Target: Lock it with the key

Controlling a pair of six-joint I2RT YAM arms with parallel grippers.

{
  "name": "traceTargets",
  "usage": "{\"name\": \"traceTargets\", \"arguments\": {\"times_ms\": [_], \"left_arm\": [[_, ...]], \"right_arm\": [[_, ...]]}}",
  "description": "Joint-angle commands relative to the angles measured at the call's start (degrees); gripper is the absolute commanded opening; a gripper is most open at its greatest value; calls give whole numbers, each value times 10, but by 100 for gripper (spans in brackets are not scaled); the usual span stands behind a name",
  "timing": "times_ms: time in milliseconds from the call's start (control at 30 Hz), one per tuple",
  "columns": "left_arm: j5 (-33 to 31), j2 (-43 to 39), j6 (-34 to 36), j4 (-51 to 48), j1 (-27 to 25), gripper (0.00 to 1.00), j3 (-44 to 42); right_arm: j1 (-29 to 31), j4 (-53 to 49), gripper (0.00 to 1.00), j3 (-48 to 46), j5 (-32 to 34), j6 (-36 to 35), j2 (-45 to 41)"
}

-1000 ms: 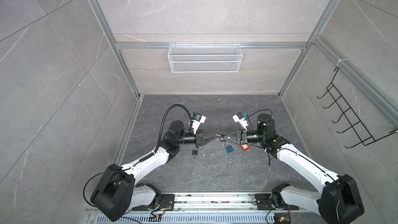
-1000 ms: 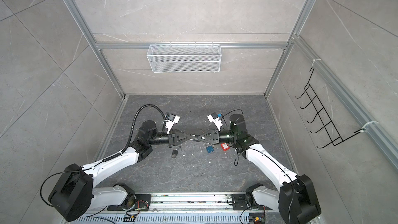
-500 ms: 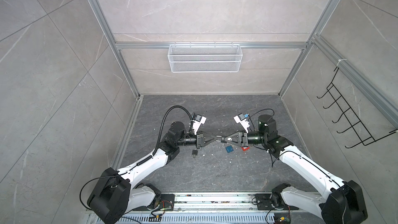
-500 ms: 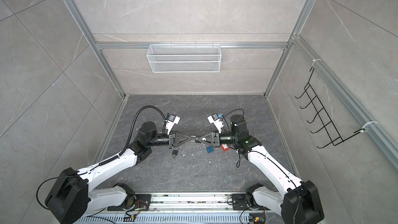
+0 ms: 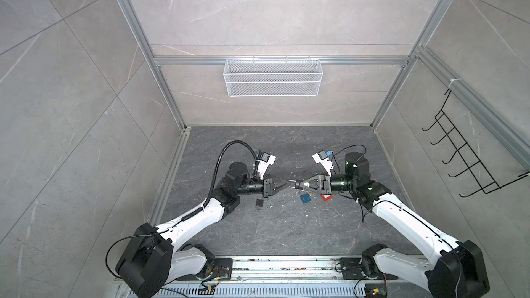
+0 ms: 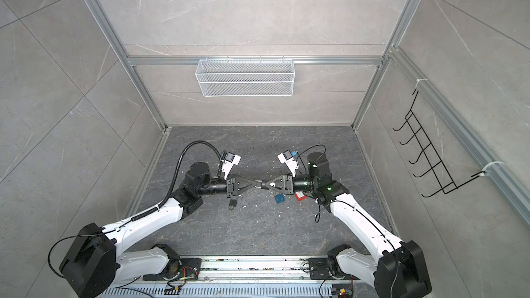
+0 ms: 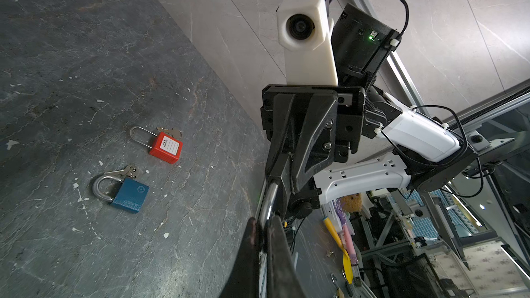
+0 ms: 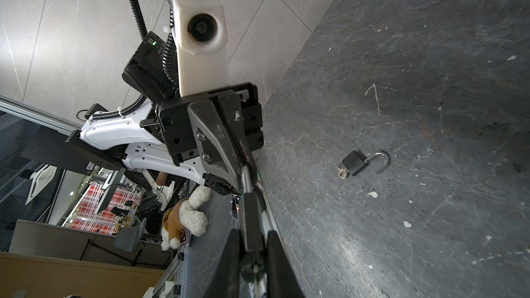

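Note:
A small dark padlock (image 8: 251, 219) hangs in the air between both grippers at mid-floor. My right gripper (image 8: 252, 236) is shut on its body. My left gripper (image 7: 262, 222) is shut on its silver shackle (image 7: 269, 199). In both top views the two grippers meet tip to tip, left gripper (image 5: 289, 184) (image 6: 255, 182) against right gripper (image 5: 297, 184) (image 6: 264, 184). At the body's end, between my right fingers, a dark round lump with a metal sliver (image 8: 253, 269) may be the key; I cannot tell for sure.
On the grey floor below lie a blue padlock with keys (image 5: 305, 198) (image 7: 129, 194), a red padlock with a key (image 5: 326, 197) (image 7: 166, 147) and a small black padlock with its shackle open (image 5: 259, 203) (image 8: 355, 163). A white mesh basket (image 5: 272, 81) hangs on the back wall.
Both arms have shifted slightly and the meeting point of the grippers has drifted a little to the right. Both grippers have stayed shut.

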Motion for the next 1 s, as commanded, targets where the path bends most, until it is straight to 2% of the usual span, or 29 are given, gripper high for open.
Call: {"name": "traceTargets", "arguments": {"times_ms": [0, 967], "left_arm": [[58, -24, 23, 56, -34, 0, 44], [59, 0, 31, 55, -66, 0, 63]], "right_arm": [[0, 8, 0, -9, 56, 11, 7], [1, 37, 0, -20, 57, 22, 11]]}}
